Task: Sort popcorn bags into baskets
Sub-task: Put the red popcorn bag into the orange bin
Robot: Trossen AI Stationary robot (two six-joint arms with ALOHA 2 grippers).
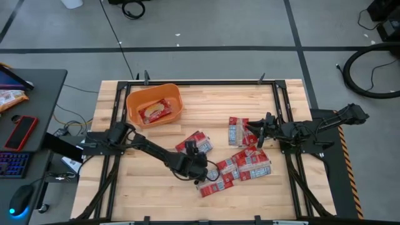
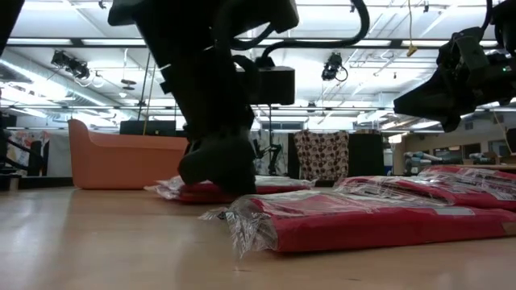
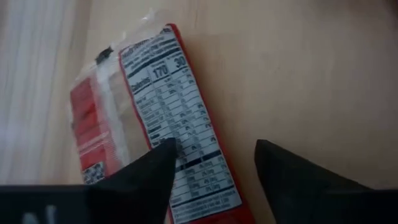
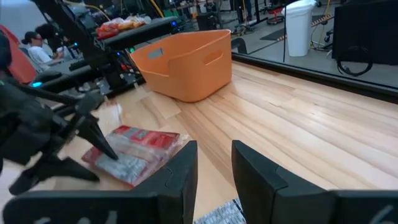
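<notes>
Orange basket (image 1: 154,104) at the table's far left holding one popcorn bag (image 1: 156,112), other red popcorn bags (image 1: 247,164) scattered mid-table, left gripper (image 1: 199,164) fingers apart over a bag (image 3: 168,118), right gripper (image 1: 257,129) empty, fingers slightly apart.

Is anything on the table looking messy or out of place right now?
Mostly just untidy. One popcorn bag already lies in the orange basket, but the remaining popcorn bags lie scattered at odd angles, some overlapping. The left pincer hangs open over one of them. Nothing looks spilled or torn.
</notes>
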